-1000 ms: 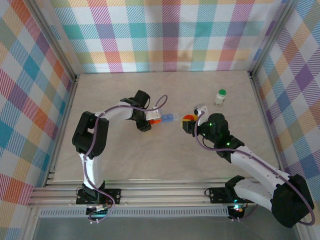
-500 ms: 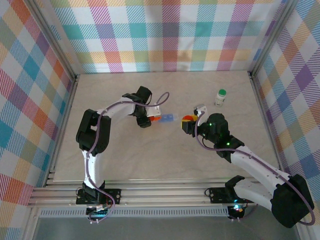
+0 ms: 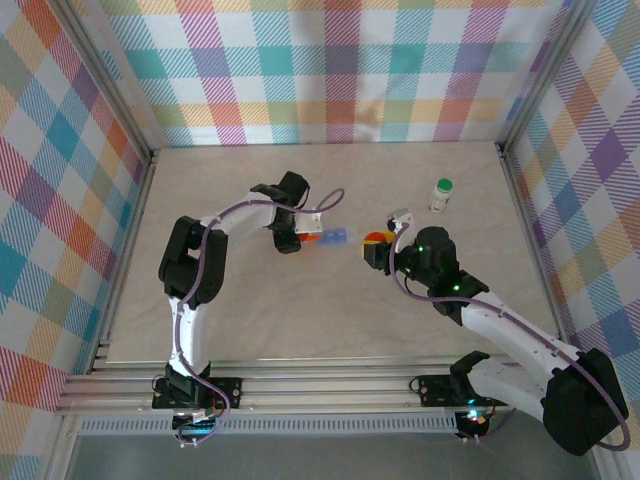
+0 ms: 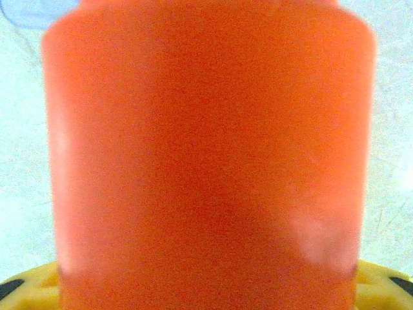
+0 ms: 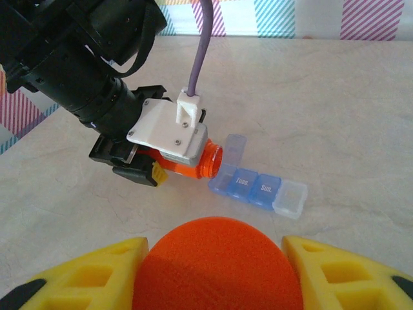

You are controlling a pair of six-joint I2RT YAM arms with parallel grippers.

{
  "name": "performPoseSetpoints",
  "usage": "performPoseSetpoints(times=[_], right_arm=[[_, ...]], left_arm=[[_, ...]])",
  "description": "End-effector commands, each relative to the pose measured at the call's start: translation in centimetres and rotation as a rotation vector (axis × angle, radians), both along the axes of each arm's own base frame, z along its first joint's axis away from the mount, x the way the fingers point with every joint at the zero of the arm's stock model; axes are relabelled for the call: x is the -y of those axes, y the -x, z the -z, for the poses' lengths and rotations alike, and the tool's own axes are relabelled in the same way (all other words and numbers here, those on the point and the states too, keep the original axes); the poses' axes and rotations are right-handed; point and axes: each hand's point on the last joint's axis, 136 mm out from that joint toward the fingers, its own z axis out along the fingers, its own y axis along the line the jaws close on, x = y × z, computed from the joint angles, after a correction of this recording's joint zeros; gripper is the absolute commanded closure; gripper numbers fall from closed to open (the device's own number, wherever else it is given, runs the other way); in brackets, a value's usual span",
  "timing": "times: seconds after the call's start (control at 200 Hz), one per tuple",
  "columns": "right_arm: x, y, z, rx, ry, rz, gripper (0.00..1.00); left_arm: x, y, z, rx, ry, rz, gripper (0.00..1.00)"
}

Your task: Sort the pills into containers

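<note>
My left gripper is shut on the orange pill bottle, which lies tipped on its side. In the right wrist view the bottle's open mouth points at the left end compartment of the blue box, whose lid stands up. The bottle's orange wall is pressed close to the left wrist camera, between yellow fingertips. My right gripper is shut on a round orange cap, just right of the box. The pills are hidden.
The clear bottle with a green cap stands upright at the back right, away from both arms. Plaid walls enclose the table on three sides. Bare tabletop lies in front of the box and at the left.
The left arm's wrist and elbow have swung slightly right and back while the bottle's mouth stays at the box. The right arm has not moved.
</note>
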Motion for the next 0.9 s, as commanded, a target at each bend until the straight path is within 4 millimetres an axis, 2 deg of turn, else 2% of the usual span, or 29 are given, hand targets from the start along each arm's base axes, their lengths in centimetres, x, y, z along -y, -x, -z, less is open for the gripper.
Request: performPoseSetpoints(times=[0.0,0.185,0.325,0.65,0.895], right_arm=[[-0.5,-0.1,-1.8,0.017,-0.039,-0.017,1.0],[-0.5,0.0,-2.0,0.021,-0.044,-0.02,1.0],[-0.6,0.1,-2.1,0.019,-0.048,-0.024,1.0],[-0.7,0.2,-2.1,0.012,-0.054,-0.029,1.0],[-0.8,0.2,-2.2,0.009,-0.059,-0.033,1.0]], left_arm=[[0.1,0.4,0.4,-0.021,-0.06,0.03,1.0],[-0.6,0.1,0.7,0.001,-0.136,0.056,1.0],[-0.9,-0.8,0.1,0.053,-0.188,0.061,1.0],[-0.8,-1.3,-0.1,0.129,-0.312,0.146,1.0],[-0.7,-1.7,-1.3,0.186,-0.39,0.201,1.0]])
